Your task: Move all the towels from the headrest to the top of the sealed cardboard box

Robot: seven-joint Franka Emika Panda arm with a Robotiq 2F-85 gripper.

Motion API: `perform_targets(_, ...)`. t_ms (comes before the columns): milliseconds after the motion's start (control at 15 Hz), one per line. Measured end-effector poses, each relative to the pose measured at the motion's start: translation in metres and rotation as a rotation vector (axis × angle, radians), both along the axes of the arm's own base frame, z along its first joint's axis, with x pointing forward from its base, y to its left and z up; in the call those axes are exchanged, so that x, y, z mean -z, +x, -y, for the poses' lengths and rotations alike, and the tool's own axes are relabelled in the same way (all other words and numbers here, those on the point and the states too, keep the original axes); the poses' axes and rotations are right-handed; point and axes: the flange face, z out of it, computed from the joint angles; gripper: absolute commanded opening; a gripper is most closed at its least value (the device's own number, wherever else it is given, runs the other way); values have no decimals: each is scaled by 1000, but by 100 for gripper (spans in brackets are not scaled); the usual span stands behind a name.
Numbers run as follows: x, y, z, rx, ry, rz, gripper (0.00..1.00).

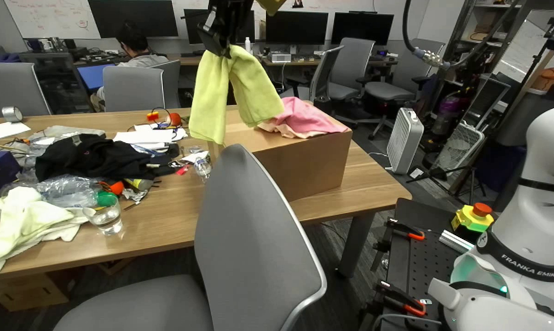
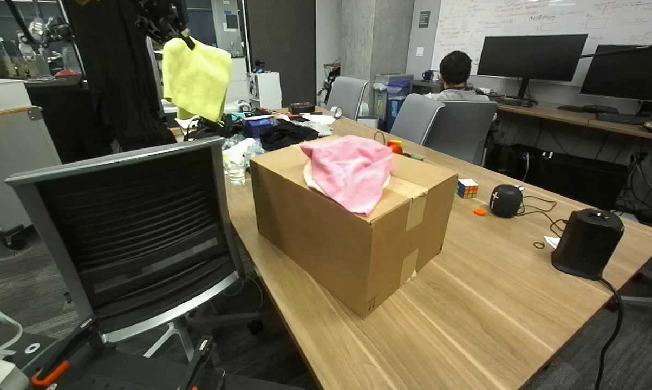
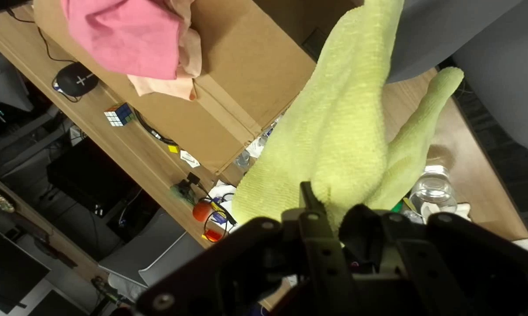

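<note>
Last transfer seemed in hand: pincer (image 3: 332,202) pinched the yellow-green towel (image 1: 211,94) midair, apart from the cardboard box (image 2: 315,238) where the pink towel (image 2: 350,170) lay over the peach towel (image 3: 161,87); next move likely called for carrying it above the box, lowering, releasing.

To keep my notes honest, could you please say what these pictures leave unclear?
Peach towel: mostly under the pink towel, all views.
Yellow towel: pinched part hidden by the gripper, wrist view.
Yellowish thing: cut off by top edge in an exterior view.
Whiteboard: most writing too small, both exterior views.
</note>
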Motion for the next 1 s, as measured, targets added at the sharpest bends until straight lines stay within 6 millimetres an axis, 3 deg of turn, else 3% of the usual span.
perform_targets(400, -2, 28, 35, 89, -27, -15, 6)
perform_targets(1000, -32, 75, 163, 357, -141, 82, 6)
